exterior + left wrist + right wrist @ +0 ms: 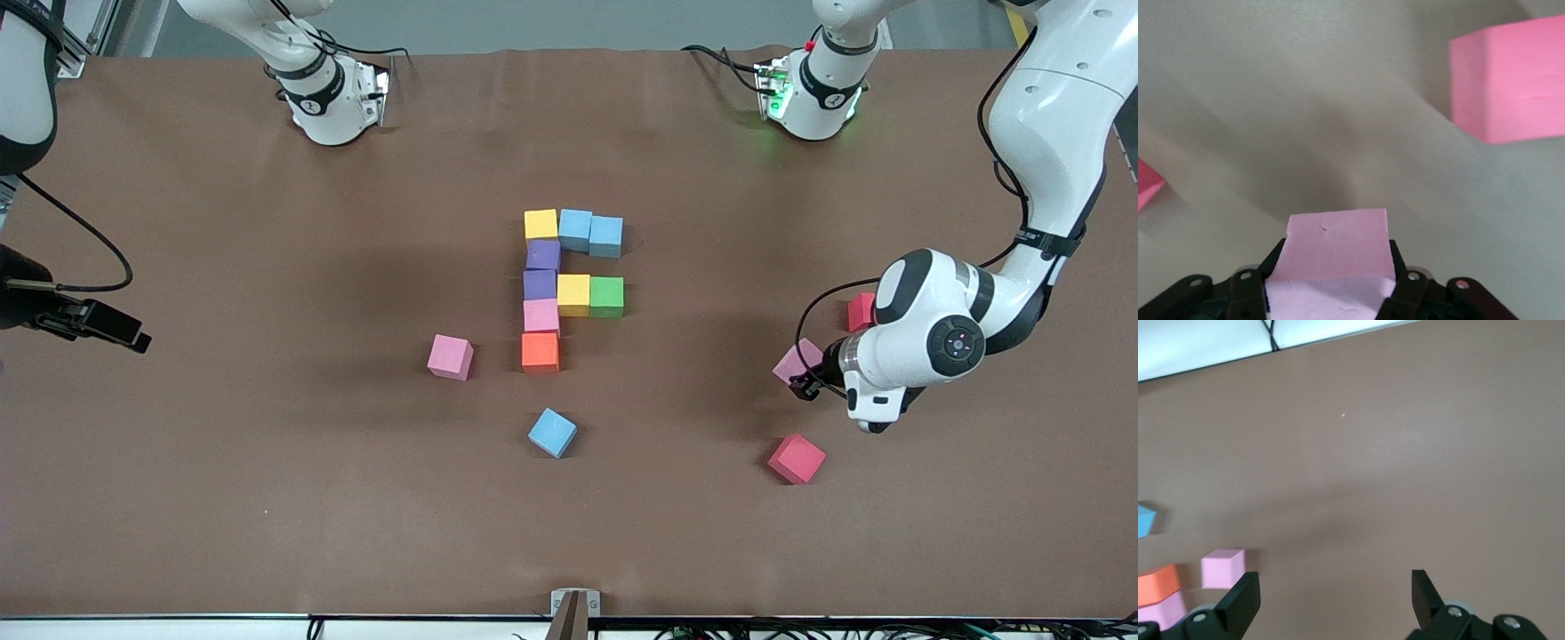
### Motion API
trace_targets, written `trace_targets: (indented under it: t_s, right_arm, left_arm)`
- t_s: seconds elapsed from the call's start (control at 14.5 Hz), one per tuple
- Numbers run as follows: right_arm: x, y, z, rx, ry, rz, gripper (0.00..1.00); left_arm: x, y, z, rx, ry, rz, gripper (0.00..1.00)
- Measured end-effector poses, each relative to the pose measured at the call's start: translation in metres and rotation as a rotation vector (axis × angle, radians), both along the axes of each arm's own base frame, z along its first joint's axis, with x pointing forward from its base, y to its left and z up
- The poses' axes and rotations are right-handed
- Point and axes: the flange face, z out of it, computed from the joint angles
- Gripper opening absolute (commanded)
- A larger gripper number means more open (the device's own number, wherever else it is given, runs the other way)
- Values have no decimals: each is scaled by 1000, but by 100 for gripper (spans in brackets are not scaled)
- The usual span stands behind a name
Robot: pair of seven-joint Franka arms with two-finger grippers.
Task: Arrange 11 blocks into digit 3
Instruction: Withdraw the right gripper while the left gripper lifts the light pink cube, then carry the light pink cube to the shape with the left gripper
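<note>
A: The digit 3 point(569, 284) sits mid-table, unfinished, nine cubes. Spine from twelve o'clock down: yellow cube point(540, 224), two purple cubes point(542, 269), pink cube point(540, 316), orange cube point(540, 351). Top bar is two light blue cubes point(590, 232). Middle bar is a second yellow cube point(573, 294) and a green cube point(606, 297). All touching; no bottom bar.

B: Loose blocks?

A: Taking the figure as the dial in the front view: loose pink block point(450, 356) at eight o'clock, loose light blue block point(552, 432) at six, turned askew, and red block point(797, 459) at four, well apart.

B: Grippers?

A: Left gripper point(807, 382) point(1331, 267) at about four o'clock, toward the left arm's end, fingers clenched on a held pink block point(796, 360) point(1337, 243). That block is lifted off the table. Right gripper point(124, 333) point(1333, 590) at nine o'clock, over the right arm's end, fingers spread, nothing between them; that arm is moving.

B: Anything hidden?

A: A second red block point(860, 311) is half covered by the left arm. The right arm is cut off at the frame edge.
</note>
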Motion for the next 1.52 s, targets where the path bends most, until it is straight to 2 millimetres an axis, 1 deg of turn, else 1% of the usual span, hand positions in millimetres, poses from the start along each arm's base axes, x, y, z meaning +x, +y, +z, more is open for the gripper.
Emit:
trace_targets:
  t_s: [0.14, 0.28, 0.34, 0.48, 0.55, 0.62, 0.97, 1.03, 1.24, 1.38, 1.52]
  right_arm:
    - [-5, -2, -9, -33, -43, 50, 100]
    - [-13, -11, -18, -39, -63, 95, 100]
    - [-17, -15, -22, -39, -61, 104, 100]
    - [-24, -18, -25, -37, -51, 113, 100]
    - [-28, -18, -25, -37, -37, 117, 100]
    - [-31, -18, -25, -43, -21, 123, 100]
    - [-34, -16, -25, -85, -4, 142, 100]
    - [-33, -16, -25, -87, -12, 142, 100]
    - [-32, -17, -28, -90, -27, 142, 100]
    - [-32, -17, -28, -90, -28, 142, 100]
    - [-32, -23, -29, -84, -27, 131, 100]
  left_arm:
    - [4, -20, 13, 8, -3, 33, 20]
    - [3, -48, 22, 17, -8, 63, 17]
    - [1, -63, 24, 21, -8, 75, 15]
    - [-6, -94, 25, 28, -5, 94, 15]
    - [-9, -105, 24, 32, -2, 108, 15]
    - [-11, -112, 22, 36, 3, 121, 15]
    - [-16, -128, 12, 37, 24, 140, 15]
    - [-16, -128, 12, 36, 24, 146, 15]
    - [-3, -128, 28, -4, 19, 208, 14]
    - [-2, -142, 33, -10, 21, 251, 14]
    - [-4, -162, 34, 2, 17, 290, 14]
